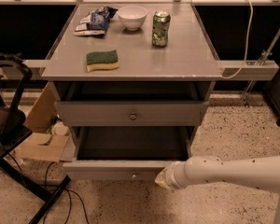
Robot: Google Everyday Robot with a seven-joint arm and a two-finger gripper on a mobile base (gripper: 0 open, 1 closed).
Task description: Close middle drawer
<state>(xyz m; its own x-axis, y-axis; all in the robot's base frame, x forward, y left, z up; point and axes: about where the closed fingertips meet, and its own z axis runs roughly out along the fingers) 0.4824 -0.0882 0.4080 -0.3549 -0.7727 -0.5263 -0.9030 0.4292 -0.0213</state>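
The middle drawer [107, 170] is pulled out of the grey cabinet, showing its long dark tray and a low flat front with a tiny central knob [133, 175]. My gripper [161, 179] is at the end of the white arm coming in from the right. It sits against the right part of the drawer's front, right of the knob. Above it is the taller-fronted top drawer [130, 113] with a bigger round knob, which is shut.
On the cabinet top [177, 59] lie a green sponge [102, 59], a white bowl [132, 17], a green can [161, 28] and a snack bag [91, 22]. A black chair [7, 120], a cardboard box [37, 143] and floor cables [60, 195] are at the left.
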